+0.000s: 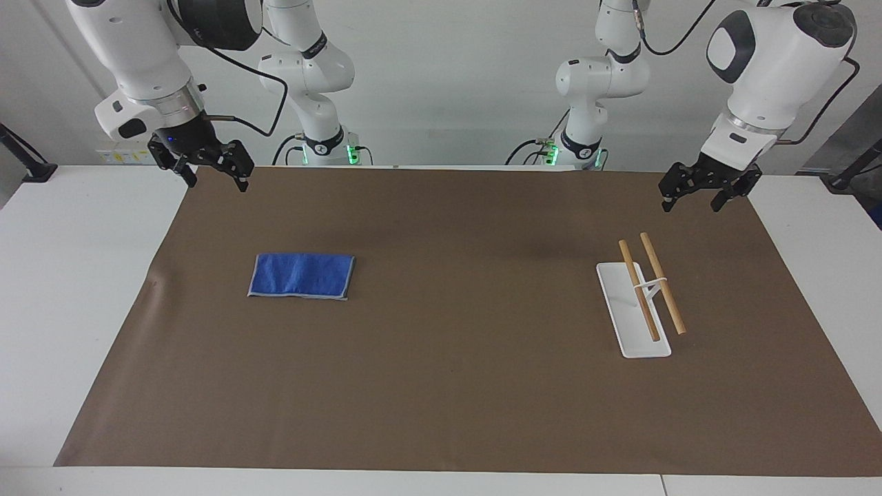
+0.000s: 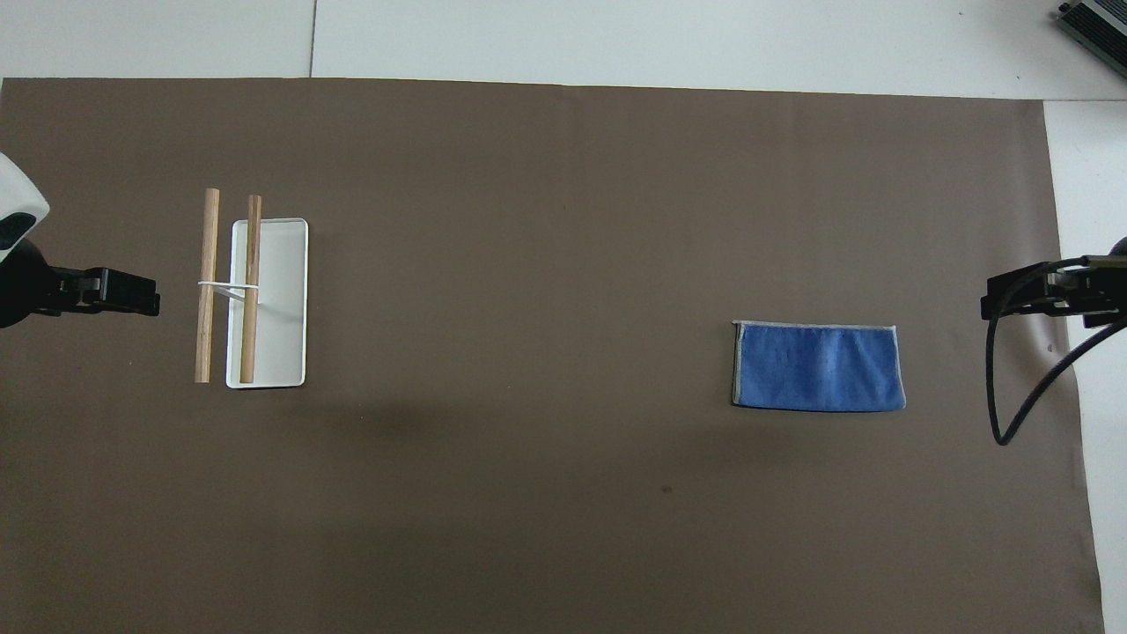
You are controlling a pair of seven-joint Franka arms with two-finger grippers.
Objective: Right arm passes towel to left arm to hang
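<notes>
Towel: folded flat on the table, below and well apart from the right gripper, which hangs released. Left gripper: released, raised near the wooden-bar rack, holding nothing.

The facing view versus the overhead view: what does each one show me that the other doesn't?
Only the facing view shows much of the white arms, their bases, the wall, and both grippers, the right gripper and the left gripper, raised with fingers spread.

Only the overhead view shows a grey box at the table's corner, and only the grippers' tips.

Both show the blue towel lying flat on the brown mat, and the rack with two wooden rods on a white base.
</notes>
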